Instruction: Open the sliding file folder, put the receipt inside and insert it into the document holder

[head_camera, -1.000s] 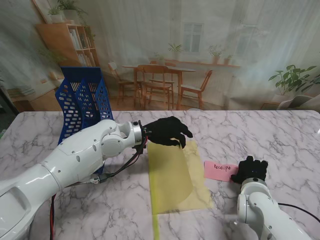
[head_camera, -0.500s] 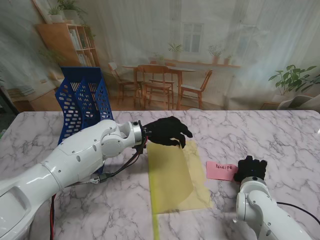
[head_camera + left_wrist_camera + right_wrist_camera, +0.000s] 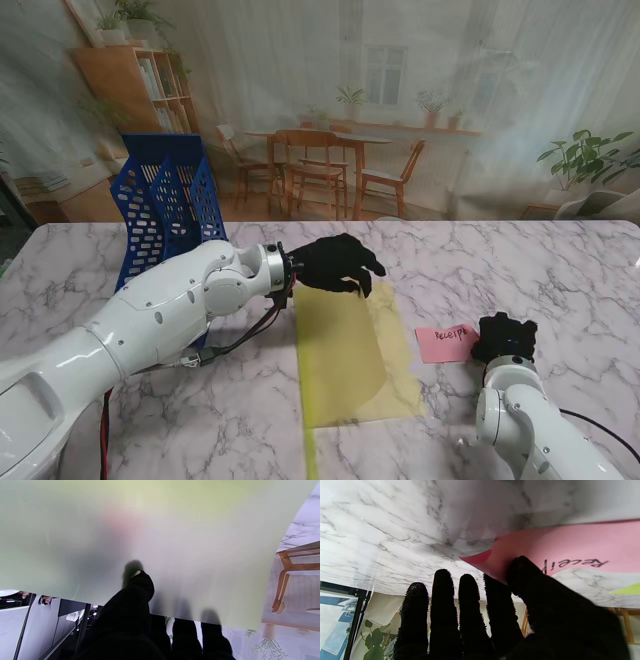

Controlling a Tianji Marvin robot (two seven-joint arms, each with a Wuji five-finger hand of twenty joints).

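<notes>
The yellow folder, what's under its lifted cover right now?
The left robot hand pinches the folder cover up. Beneath it only the yellow back sheet shows; the receipt lies outside, in the right robot hand. The inside near the spine stays covered.

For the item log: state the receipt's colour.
Pink, with dark handwriting; the receipt shows best in the right wrist view.

Stand cam angled down; wrist cams close-up (upside down).

text: "Recei…" handwritten, rest hidden | on: pink receipt (image 3: 447, 343)
</notes>
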